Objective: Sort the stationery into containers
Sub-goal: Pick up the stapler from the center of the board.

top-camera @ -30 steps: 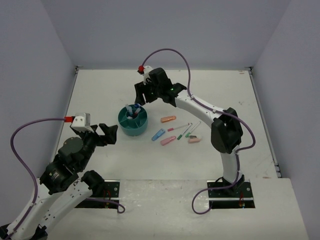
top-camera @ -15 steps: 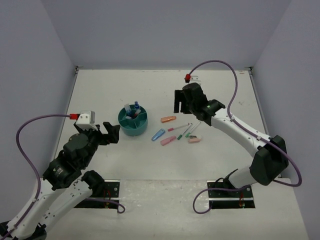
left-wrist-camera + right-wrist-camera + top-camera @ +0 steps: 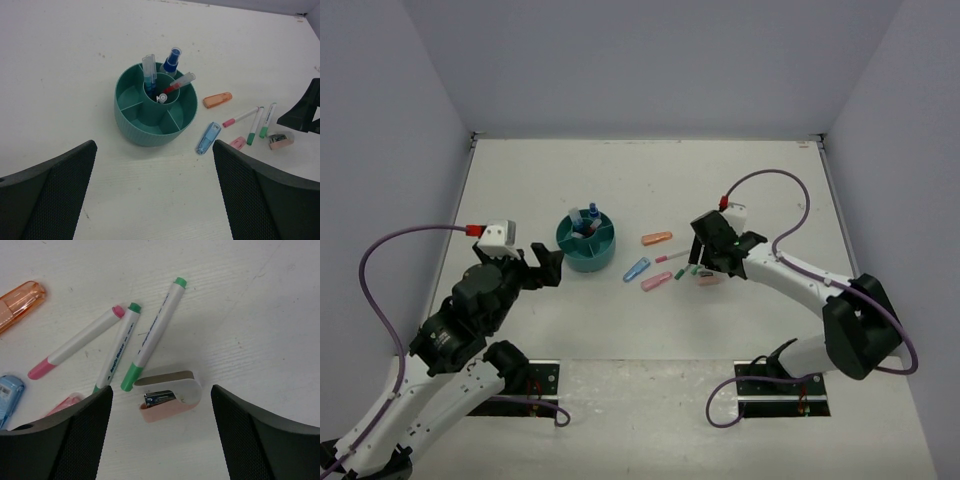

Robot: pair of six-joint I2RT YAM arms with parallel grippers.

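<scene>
The teal organizer [image 3: 131,131] stands left of mid-table, well apart from every edge, with pens and a blue-capped bottle [image 3: 171,59] upright in it. Loose stationery lies to its right, ending in a pink stapler [image 3: 170,392] just beside a green-tipped pen [image 3: 150,335]. The right gripper [image 3: 705,262], jaws wide and holding nothing, hangs over the stapler with room either side. A second ago it was beyond the organizer. The left gripper [image 3: 542,265], also wide open, has barely shifted.

White table [image 3: 520,180], teal organizer [image 3: 145,136], loose pens [image 3: 152,330], markers [image 3: 20,302], stapler [image 3: 172,396]
</scene>
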